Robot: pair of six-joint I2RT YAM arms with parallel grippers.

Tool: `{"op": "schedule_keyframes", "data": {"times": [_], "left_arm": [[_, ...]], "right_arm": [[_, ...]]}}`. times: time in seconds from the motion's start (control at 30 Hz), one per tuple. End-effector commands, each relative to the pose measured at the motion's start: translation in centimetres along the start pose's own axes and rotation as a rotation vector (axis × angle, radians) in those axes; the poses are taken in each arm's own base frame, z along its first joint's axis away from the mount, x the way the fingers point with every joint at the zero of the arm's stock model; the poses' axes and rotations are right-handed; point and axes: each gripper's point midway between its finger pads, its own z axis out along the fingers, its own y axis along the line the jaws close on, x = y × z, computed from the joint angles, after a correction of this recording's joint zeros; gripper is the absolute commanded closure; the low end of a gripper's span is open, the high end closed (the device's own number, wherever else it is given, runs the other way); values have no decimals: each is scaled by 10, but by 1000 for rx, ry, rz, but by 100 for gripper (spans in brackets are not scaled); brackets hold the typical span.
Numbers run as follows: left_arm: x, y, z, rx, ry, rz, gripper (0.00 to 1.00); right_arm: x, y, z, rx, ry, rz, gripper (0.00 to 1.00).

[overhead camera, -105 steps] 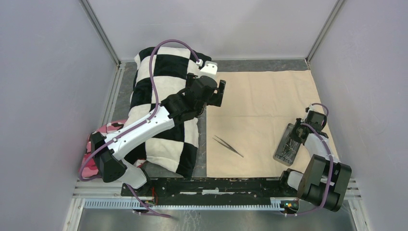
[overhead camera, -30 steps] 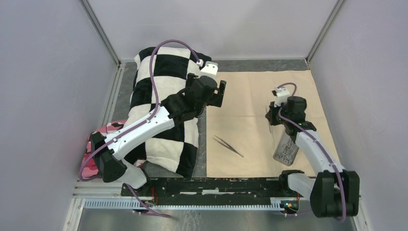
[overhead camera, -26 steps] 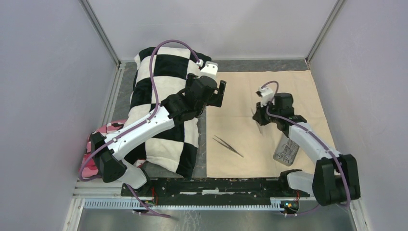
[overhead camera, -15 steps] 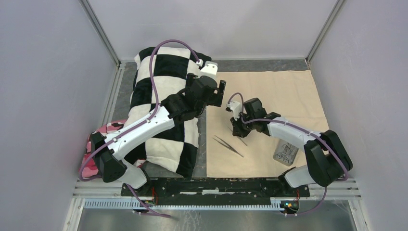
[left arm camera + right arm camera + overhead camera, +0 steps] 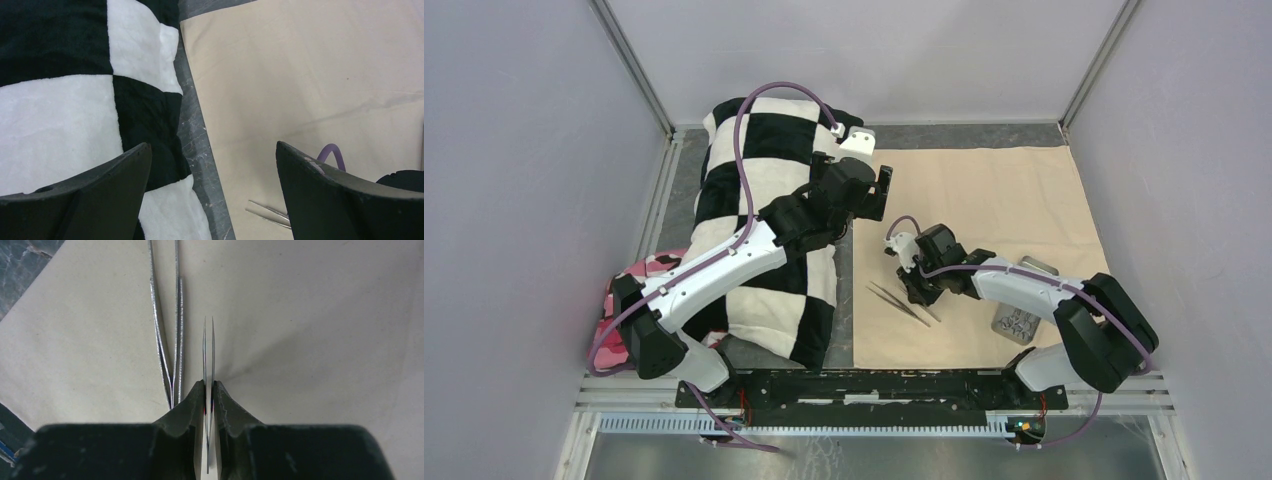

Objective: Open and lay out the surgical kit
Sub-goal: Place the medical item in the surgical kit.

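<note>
Your right gripper (image 5: 921, 293) sits low over the near-left part of the beige cloth wrap (image 5: 984, 190), which lies spread flat. Its fingers are pressed onto a pair of fine tweezers (image 5: 208, 350), whose tips stick out ahead of the pads. You cannot tell whether those tips touch the wrap. Just beside them, on the wrap, lies a second pair of tweezers (image 5: 178, 325), apart from the gripper. The grey metal tray (image 5: 1001, 322) rests on the wrap's near-right part, partly under the right arm. Your left gripper (image 5: 211, 145) hangs above the wrap's left edge, fingers spread wide and holding nothing, with the checkered pillow (image 5: 764, 150) lying left of the wrap.
</note>
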Motion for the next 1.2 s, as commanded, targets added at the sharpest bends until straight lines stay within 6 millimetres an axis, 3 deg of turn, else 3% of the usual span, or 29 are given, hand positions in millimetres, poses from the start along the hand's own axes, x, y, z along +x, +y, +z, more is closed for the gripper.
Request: {"op": "schedule_keyframes", "data": {"times": [0.0,0.73,1.17], "left_arm": [[-18,-3,-4,9,-47,-51,0],[-18,-4,-4,17,-46,-48,0],[-18,-5,-4,19,-45,-46,0]], "right_arm": [[-9,-8,-7,68,-26,2,84],[-31,-9,7,104,-18,-56,75],[-18,-8,15,107,19,-58,70]]}}
